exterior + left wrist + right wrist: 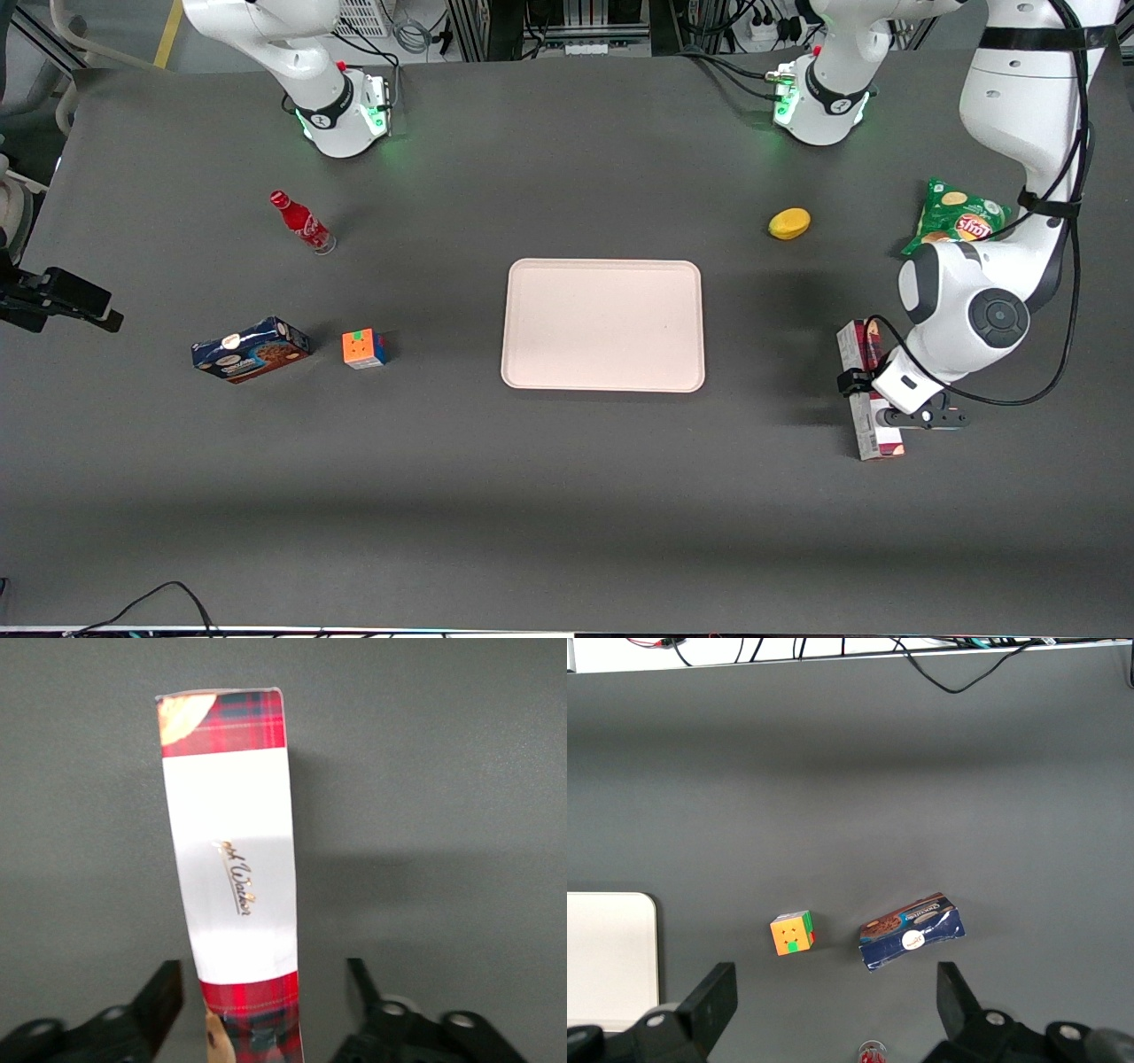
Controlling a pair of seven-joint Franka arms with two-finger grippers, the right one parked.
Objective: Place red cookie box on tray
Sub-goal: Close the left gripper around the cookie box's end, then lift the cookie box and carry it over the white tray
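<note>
Spanning the whole scene: dark grey table (567,496). Pale pink tray (603,324) flat at mid-table, nothing on it. White left arm (974,301) bent low over working arm's end of table. Red box (864,390) lying flat on table under that arm, well apart from tray, toward working arm's end; long axis pointing roughly toward front camera. Tartan ends and white middle panel with gold script seen in wrist view (232,868). Gripper (895,409) down at the box's nearer half, fingers (159,1001) spread wide, one each side of box, both clear of the cardboard, nothing gripped. Green chip bag (955,217) farther from camera than red box, partly hidden by arm. Blue cookie box (251,349) toward parked arm's end, lying on its side. Red bottle (302,222) farther from camera than blue box, tilted. Yellow lemon-like fruit (788,223) near chip bag, between it and tray, farther from camera than tray. Colour cube (364,348) just beside blue box, between it and tray.
</note>
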